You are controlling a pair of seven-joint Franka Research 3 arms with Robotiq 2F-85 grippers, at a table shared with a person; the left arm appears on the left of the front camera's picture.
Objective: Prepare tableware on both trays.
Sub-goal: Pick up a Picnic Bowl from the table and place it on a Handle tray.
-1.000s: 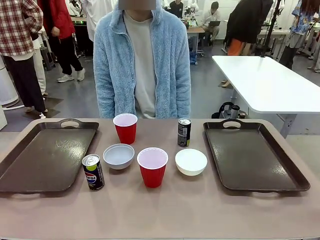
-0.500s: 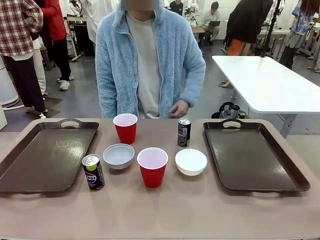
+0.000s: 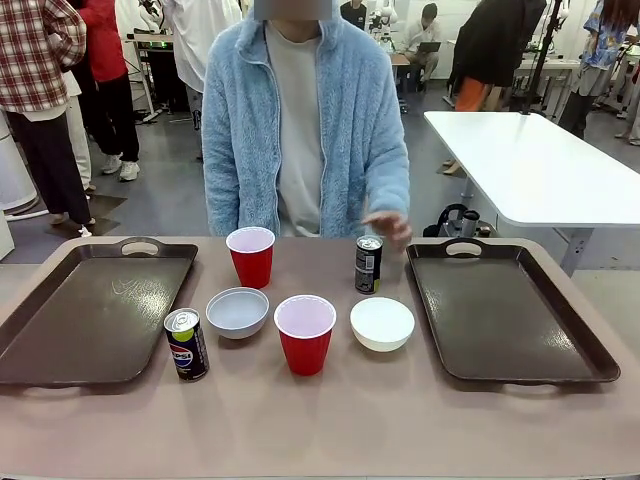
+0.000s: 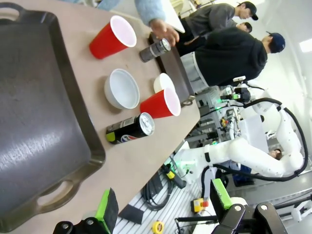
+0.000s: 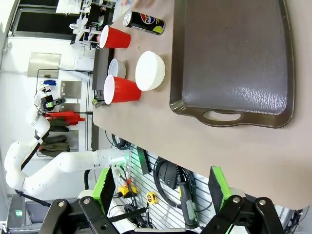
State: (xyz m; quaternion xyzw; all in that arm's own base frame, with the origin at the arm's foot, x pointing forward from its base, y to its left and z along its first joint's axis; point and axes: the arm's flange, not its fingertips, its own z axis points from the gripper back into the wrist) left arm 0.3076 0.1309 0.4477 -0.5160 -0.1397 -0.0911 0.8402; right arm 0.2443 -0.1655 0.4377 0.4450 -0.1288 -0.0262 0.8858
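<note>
Two dark brown trays lie bare, one at the left (image 3: 60,330) and one at the right (image 3: 500,310). Between them stand a far red cup (image 3: 250,256), a near red cup (image 3: 305,333), a grey bowl (image 3: 237,312), a white bowl (image 3: 382,323), a Pepsi can (image 3: 187,345) and a dark slim can (image 3: 368,265). The person's hand (image 3: 388,226) hovers just behind the dark can. My left gripper (image 4: 163,204) hangs open off the left tray's (image 4: 34,122) near edge. My right gripper (image 5: 162,190) is open too, off the near edge of the right tray (image 5: 234,58).
The person in a pale blue fleece (image 3: 300,120) stands at the table's far side. A bare strip of table (image 3: 320,430) runs along the front. A white table (image 3: 530,160) stands behind at the right.
The person's hand has come up from their side and moved forward and right, to just behind the dark slim can. The tableware and trays have not moved.
</note>
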